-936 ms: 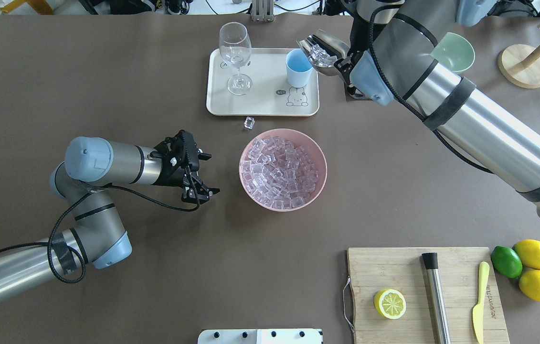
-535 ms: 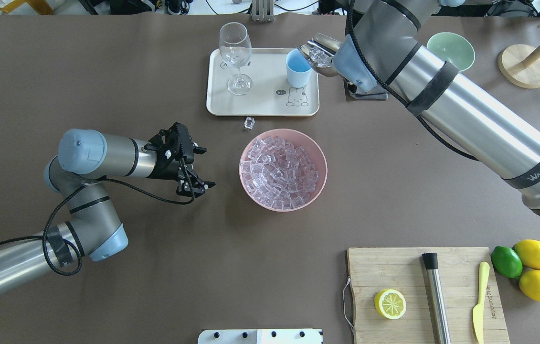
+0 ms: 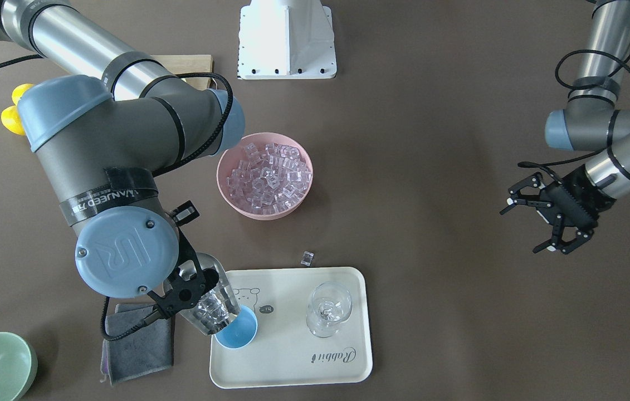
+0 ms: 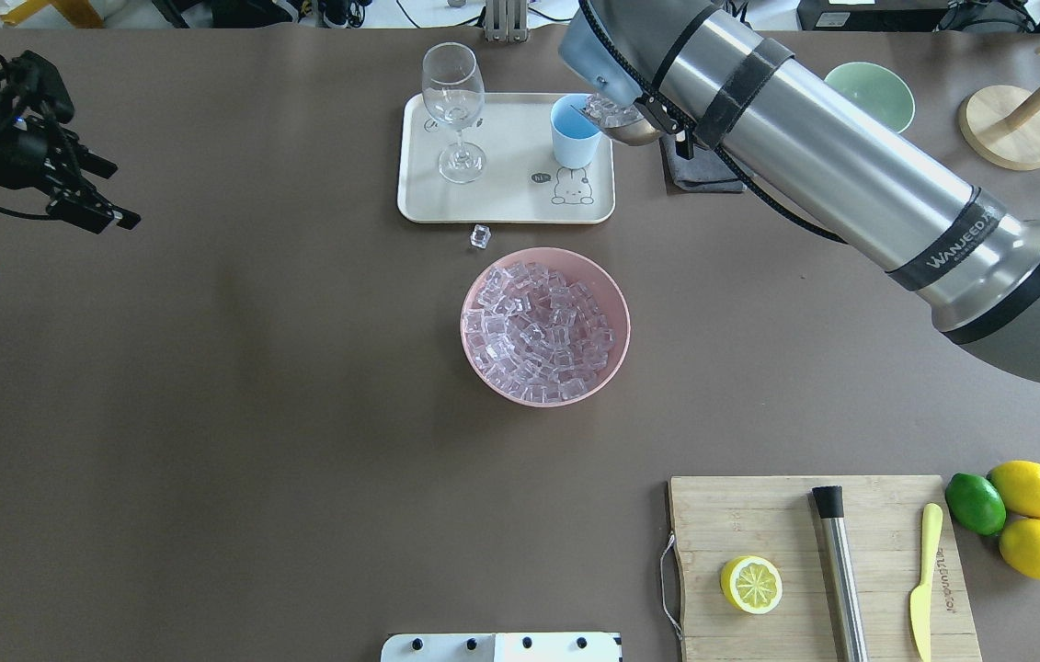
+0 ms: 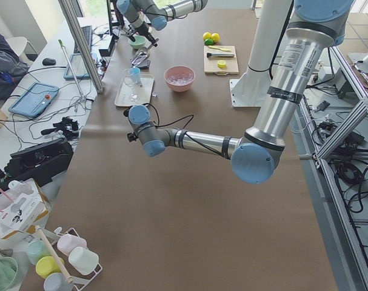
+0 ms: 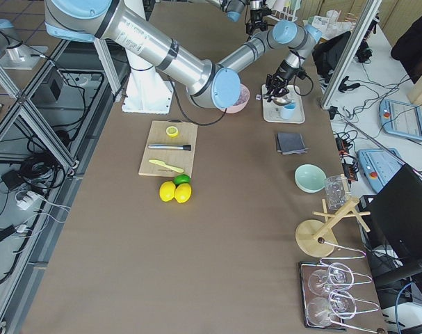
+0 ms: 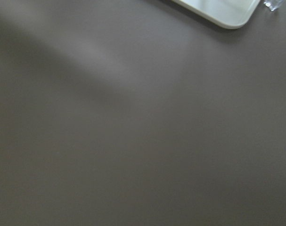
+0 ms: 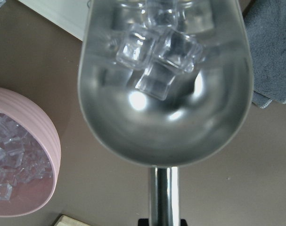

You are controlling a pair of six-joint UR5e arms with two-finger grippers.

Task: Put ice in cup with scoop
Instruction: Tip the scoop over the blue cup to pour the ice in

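Right tool (image 3: 179, 293) clamped on the handle of the scoop (image 3: 211, 309), at the end of the tray (image 4: 501, 198) nearer the right arm. The scoop is tilted, its mouth over the rim of the cup (image 3: 237, 334), which stands upright on that same end of the tray. Several cubes of ice (image 8: 157, 52) lie bunched toward the scoop's mouth (whether any lie in the cup cannot be told). A wine glass (image 4: 453, 101) stands at the tray's other end. A grey cloth (image 3: 139, 340) lies on the surface (image 4: 299, 414) just beside the tray's cup end, below the right tool. A pink bowl (image 4: 611, 303) heaped with more ice sits near the tray on the robot's side; one loose cube (image 4: 480, 236) lies between them, just beside the tray's edge. Left tool (image 3: 537, 220) hangs with fingers spread wide and nothing between them, well apart from the tray on the left arm's side
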